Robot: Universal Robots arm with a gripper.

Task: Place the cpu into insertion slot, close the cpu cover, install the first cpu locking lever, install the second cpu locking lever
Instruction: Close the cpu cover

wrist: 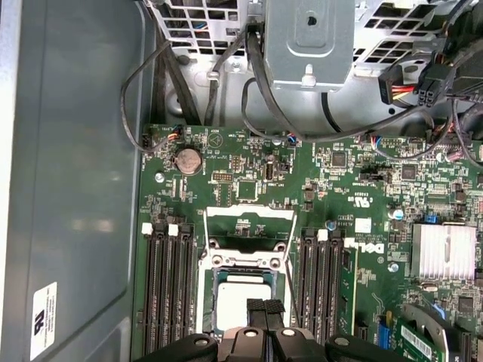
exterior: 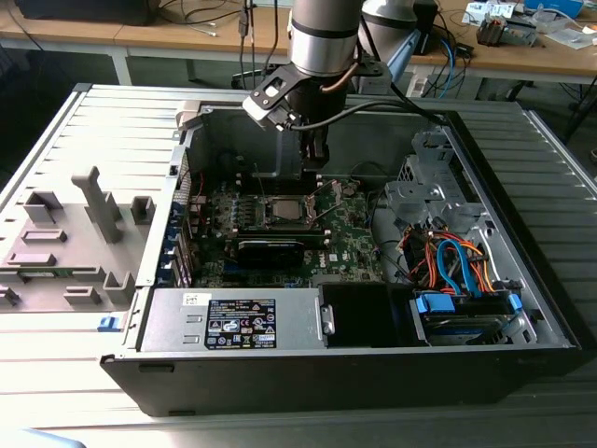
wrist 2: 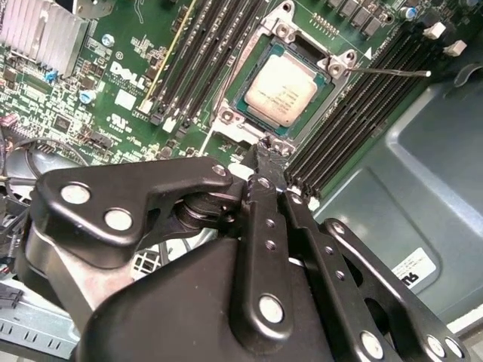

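Tool: poised low over the insertion slot, fingertips drawn together. Nothing shows between them, and contact with the parts below cannot be confirmed.
Cpu: seated flat inside the insertion slot, silver-grey top facing up and fully exposed.
Insertion slot: on the green board, occupied by the cpu. Step one reads as complete.
Cpu cover: swung up off the insertion slot and standing at one edge of it, with its window showing board rather than chip. Closing is not yet done.
Locking lever: a thin wire arm sprung outward from a corner of the insertion slot, across the memory slots, not latched. The second lever cannot be made out with certainty.
Memory slots: long black banks on both sides of the insertion slot.
Computer case: lies open on the surface, with the insertion slot near the middle of its board.
Progress: one of four steps judged finished; the cover and both levers remain.
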